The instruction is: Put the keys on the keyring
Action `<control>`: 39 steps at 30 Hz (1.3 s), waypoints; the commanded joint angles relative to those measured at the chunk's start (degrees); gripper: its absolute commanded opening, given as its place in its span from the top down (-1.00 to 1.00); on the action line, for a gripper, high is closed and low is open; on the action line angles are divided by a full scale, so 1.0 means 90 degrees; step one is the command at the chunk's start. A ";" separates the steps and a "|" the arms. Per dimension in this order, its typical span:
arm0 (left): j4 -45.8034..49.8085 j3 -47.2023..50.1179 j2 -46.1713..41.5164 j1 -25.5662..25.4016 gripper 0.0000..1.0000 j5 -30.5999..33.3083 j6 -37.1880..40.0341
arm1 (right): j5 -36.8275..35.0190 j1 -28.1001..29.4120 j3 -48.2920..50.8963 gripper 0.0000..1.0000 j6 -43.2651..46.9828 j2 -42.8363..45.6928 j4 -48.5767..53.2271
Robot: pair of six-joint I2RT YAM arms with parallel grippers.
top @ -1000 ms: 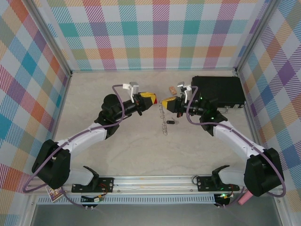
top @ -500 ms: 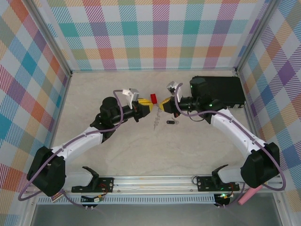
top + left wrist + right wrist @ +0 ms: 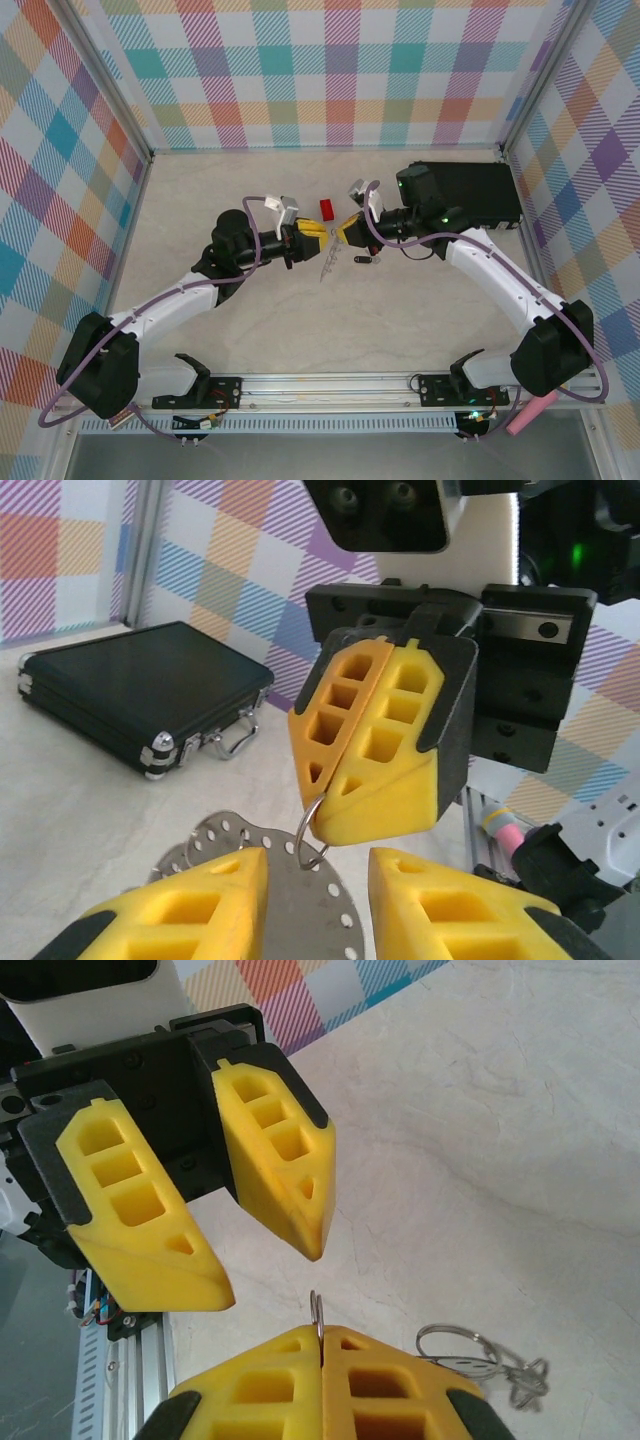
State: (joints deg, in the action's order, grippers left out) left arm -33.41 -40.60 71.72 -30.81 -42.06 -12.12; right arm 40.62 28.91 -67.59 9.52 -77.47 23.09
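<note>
Yellow pads of the right gripper are pressing together on one wire loop at the edge of the keyring, so the grey perforated disc is hanging tilted just below its fingertips. Left gripper is facing it tip to tip, jaws standing apart and gripping nothing, with the disc sitting just ahead of the gap. Key is lying on the table near the right gripper, just beside the hanging ring.

Pastel plaid walls around a pale, marble-patterned tabletop
</note>
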 commanded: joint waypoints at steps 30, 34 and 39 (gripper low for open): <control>-0.0845 -0.0319 0.0419 0.0035 1.00 -0.0560 -0.0587 | 0.0570 0.0078 0.0203 1.00 -0.0114 0.0293 -0.0560; -0.1342 -0.0285 0.0421 0.0010 1.00 -0.0415 -0.0863 | 0.0162 0.0070 0.0631 0.59 -0.0624 0.0684 -0.1319; -0.1554 -0.0366 0.0368 -0.0090 1.00 -0.0254 -0.0955 | -0.0455 -0.0006 0.1273 0.53 -0.1272 0.1230 -0.2452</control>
State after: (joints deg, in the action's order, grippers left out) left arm -42.24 -42.26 75.55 -31.00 -45.69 -19.51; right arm 39.59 29.21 -58.19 2.48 -68.88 9.74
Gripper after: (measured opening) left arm 0.045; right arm 0.234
